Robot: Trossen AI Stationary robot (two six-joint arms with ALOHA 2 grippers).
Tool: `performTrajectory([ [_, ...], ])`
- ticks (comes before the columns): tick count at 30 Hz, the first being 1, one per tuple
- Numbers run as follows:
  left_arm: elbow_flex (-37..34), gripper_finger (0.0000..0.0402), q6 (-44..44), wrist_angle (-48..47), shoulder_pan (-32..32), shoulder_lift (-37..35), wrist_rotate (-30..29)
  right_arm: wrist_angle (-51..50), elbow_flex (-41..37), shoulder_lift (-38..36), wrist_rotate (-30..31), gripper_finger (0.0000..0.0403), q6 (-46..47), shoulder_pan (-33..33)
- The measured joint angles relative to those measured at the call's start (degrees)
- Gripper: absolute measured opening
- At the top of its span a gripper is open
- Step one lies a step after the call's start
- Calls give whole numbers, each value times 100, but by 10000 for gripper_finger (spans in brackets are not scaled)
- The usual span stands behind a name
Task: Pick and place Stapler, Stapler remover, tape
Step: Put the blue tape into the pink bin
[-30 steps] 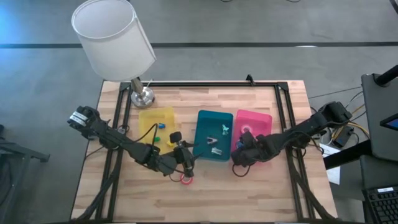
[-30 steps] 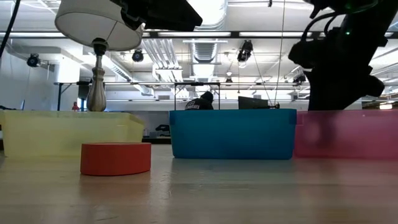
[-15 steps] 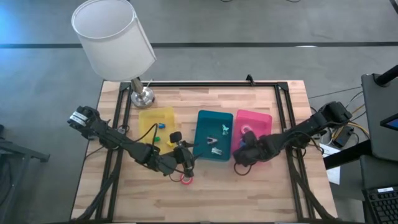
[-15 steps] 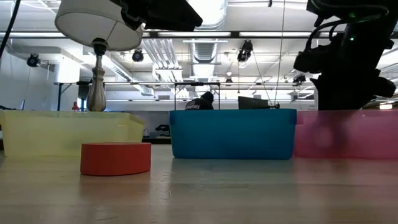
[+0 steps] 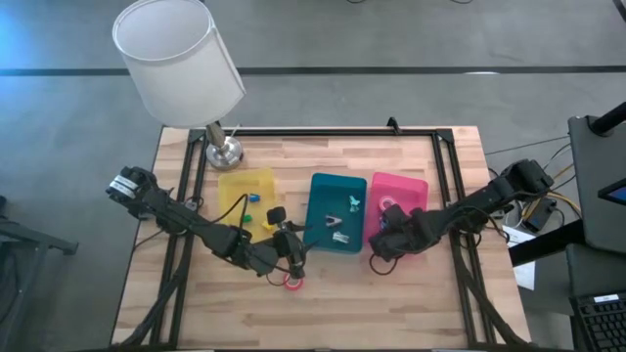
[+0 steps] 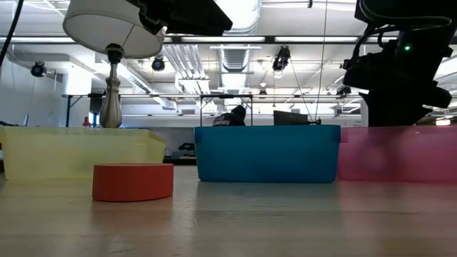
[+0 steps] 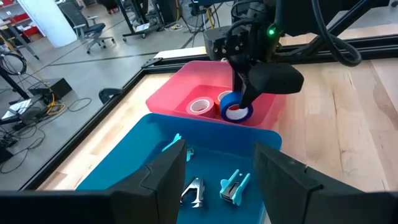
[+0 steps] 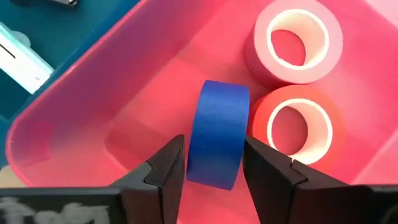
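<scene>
Right gripper [image 8: 213, 163] down in the pink tray [image 8: 74, 112], fingers loosely straddling the upright blue tape roll [image 8: 217, 134], not clamping it.

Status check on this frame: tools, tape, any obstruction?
Right tool inside pink tray, fingers apart either side of blue tape standing on edge. Left tool open over blue tray. One red roll on table. No obstruction seen.

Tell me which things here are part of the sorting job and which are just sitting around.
Job: blue tape between the right end effector fingers, pink tape, red tape, pink tray, blue tray, yellow tray, red tape on table.

Bystanders: lamp.
</scene>
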Motion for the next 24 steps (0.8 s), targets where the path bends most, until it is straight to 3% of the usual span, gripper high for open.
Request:
performTrajectory([
  [8,0,186,0,0,0,0,0,94,0,0,262,148,-177,-42],
  [14,0,186,2,-1,0,0,0,197,-34,0,1044,132,-151,-79],
  [24,-2,186,2,-2,0,0,0,971,-127,31,577,147,-753,-74],
])
